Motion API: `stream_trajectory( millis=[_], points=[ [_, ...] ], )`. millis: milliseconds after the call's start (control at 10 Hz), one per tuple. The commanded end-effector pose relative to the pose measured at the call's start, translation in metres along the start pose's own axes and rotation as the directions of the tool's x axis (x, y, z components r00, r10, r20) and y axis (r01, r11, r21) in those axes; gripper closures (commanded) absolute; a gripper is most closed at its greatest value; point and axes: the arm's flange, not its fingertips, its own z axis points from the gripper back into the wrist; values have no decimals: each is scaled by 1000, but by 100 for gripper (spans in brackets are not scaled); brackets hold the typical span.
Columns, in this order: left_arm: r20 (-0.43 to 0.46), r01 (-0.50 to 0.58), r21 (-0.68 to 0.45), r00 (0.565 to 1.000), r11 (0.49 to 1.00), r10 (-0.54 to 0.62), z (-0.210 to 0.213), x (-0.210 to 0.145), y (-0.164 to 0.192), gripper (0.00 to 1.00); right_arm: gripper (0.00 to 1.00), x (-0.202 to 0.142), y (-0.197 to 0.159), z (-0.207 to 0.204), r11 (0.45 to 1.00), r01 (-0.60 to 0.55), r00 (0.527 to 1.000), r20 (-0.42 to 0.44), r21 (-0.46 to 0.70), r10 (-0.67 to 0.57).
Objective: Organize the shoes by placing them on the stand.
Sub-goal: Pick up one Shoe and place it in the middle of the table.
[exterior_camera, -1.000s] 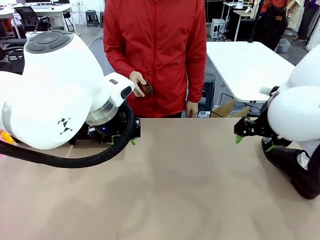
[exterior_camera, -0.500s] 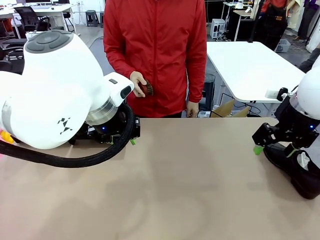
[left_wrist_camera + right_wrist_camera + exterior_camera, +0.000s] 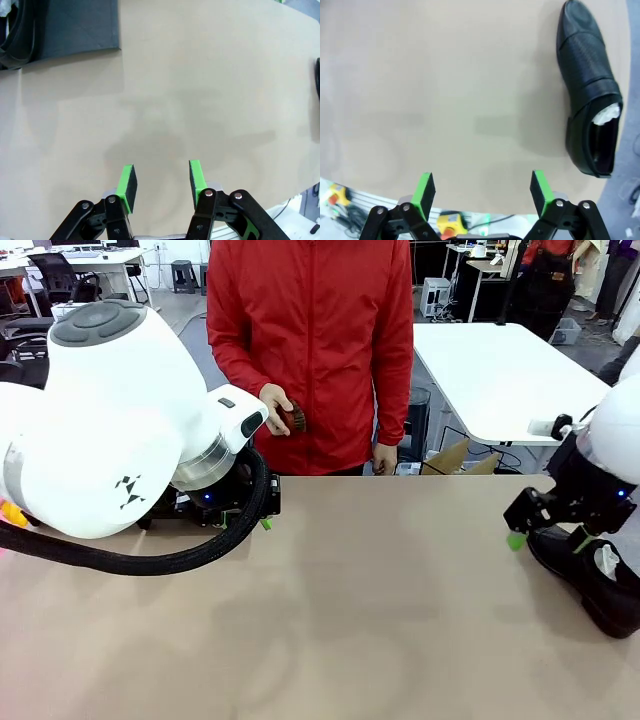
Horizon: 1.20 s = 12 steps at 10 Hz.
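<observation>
This is a robotics lab or open workroom. Two glossy white robot arms (image 3: 110, 420) with thick black cabling work at a plain tan-topped table (image 3: 380, 610). Beyond that table's far edge stand a white rectangular worktable (image 3: 495, 370), further white desks with black office chairs (image 3: 55, 275), a grey smooth floor (image 3: 185, 315) and other people at tables farther back.

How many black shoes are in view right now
2: a black shoe lies on the table's right edge, beside the right gripper, white paper stuffed in its opening. Another sits on the dark stand by the left arm.
</observation>
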Motion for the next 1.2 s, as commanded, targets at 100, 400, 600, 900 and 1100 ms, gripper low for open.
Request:
stream_trajectory(
  millis=[100,400,600,900,1100],
  points=[
    [15,2,8,1000,1000,-3,1,1,0,43,0,13,-35,-16,992,-106,991,-83,-61,101],
    [15,2,8,1000,1000,-3,1,1,0,43,0,18,-58,-26,984,-159,979,-145,-78,146],
    [15,2,8,1000,1000,-3,1,1,0,43,0,25,-70,-30,983,-153,979,-150,-104,137],
    [15,2,8,1000,1000,-3,1,1,0,43,0,35,-82,-43,985,-139,980,-159,-99,122],
    [15,2,8,1000,1000,-3,1,1,0,43,0,40,-90,-54,988,-110,985,-148,-106,94]
  ],
)
